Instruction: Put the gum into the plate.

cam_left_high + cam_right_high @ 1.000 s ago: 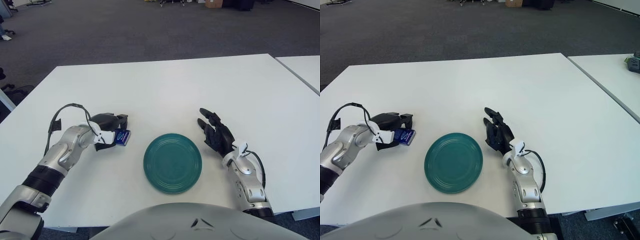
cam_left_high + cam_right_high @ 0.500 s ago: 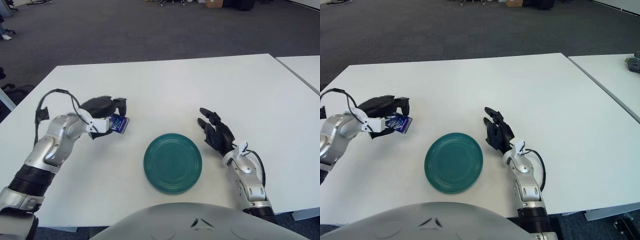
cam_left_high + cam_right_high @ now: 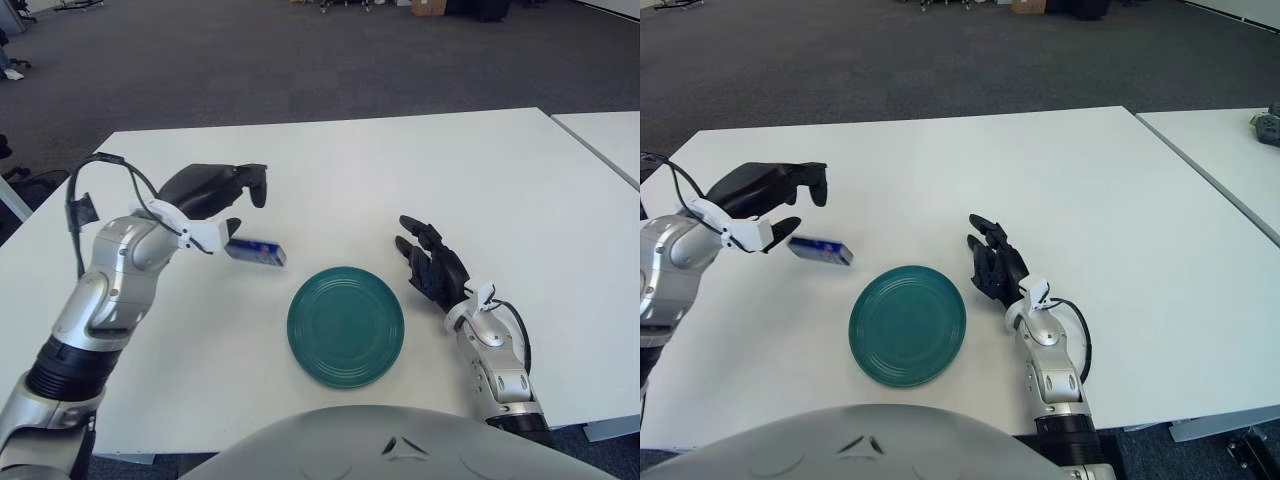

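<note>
Clearly the gum (image 3: 255, 251) is out of the left robot hand (image 3: 215, 198), whose fingers are closing and hold nothing. The packet sits just off that hand at four o'clock, long axis running roughly three to nine o'clock, with the plate (image 3: 346, 325) further on at about five o'clock. Whether the gum rests on the worktop (image 3: 330, 170) or hangs just above it is hard to make out. The right robot hand (image 3: 432, 268), fingers loosely open, shows at the plate's three o'clock side, farther from the gum.
</note>
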Motion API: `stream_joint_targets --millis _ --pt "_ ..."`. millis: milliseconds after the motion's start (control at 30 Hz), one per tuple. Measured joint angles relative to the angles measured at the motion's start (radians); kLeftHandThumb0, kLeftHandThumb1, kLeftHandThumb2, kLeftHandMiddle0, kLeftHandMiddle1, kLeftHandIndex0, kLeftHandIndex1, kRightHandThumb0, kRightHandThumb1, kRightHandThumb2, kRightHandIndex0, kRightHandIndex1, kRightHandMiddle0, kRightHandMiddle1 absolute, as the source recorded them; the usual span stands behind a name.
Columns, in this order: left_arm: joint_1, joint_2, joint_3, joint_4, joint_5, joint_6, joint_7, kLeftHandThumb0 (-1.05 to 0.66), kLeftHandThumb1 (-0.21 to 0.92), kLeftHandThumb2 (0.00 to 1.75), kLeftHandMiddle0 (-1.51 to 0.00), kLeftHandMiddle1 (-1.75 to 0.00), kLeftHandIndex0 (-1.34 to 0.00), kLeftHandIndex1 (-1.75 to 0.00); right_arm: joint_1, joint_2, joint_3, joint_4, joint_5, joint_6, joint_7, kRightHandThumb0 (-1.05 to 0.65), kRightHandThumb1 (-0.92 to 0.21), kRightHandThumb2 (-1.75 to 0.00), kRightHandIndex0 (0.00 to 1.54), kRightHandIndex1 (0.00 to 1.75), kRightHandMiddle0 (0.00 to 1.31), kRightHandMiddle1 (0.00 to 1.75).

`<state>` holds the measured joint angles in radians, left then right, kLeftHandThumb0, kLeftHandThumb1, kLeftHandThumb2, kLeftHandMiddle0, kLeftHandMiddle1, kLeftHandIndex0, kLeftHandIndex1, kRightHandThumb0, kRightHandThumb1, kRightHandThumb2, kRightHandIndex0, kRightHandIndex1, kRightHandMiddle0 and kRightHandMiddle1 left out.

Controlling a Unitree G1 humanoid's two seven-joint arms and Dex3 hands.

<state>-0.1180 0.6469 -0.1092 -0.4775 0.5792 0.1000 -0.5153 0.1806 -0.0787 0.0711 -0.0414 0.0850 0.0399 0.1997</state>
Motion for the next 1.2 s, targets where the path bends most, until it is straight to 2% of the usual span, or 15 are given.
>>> stream_joint_targets --millis 233,433,633,767,1000,1200 --pt "0.0 -0.045 -0.047 -0.058 0.002 0.029 -0.034 0.0 0.1 1.55 -0.72 -1.69 -0.61 -1.75 0.0 0.0 0.004 -0.001 -0.002 0.0 -0.002 -0.79 -0.92 -0.87 0.21 0.0 0.0 0.5" --pt "0.015 -0.075 -0.098 -0.074 0.004 -0.023 -0.019 0.0 0.11 1.55 -0.69 -1.73 -0.61 -1.74 0.001 0.001 0.012 -0.004 -0.017 0.0 -0.016 -0.79 -0.92 -0.87 0.21 0.0 0.0 0.51" --pt "0.078 -0.152 -0.196 -0.09 0.019 -0.074 0.014 0.0 0.1 1.55 -0.68 -1.74 -0.64 -1.71 0.0 0.01 0.014 -0.006 -0.018 0.006 -0.029 -0.78 -0.92 -0.86 0.21 0.0 0.0 0.51" --pt "0.083 -0.183 -0.24 -0.095 0.029 -0.079 0.008 0.0 0.11 1.54 -0.67 -1.75 -0.65 -1.7 -0.001 0.011 0.014 -0.005 -0.018 0.007 -0.034 -0.75 -0.92 -0.86 0.22 0.0 0.0 0.52" --pt "0.036 -0.196 -0.263 -0.116 0.046 -0.025 -0.091 0.0 0.13 1.51 -0.66 -1.71 -0.62 -1.74 -0.008 0.016 0.009 0.013 -0.014 -0.006 -0.032 -0.71 -0.92 -0.85 0.22 0.0 0.0 0.55" --pt "0.015 -0.194 -0.263 -0.117 0.05 -0.016 -0.123 0.0 0.13 1.52 -0.64 -1.74 -0.64 -1.72 -0.013 0.021 0.001 0.027 0.004 -0.019 -0.019 -0.68 -0.92 -0.85 0.22 0.0 0.0 0.55"
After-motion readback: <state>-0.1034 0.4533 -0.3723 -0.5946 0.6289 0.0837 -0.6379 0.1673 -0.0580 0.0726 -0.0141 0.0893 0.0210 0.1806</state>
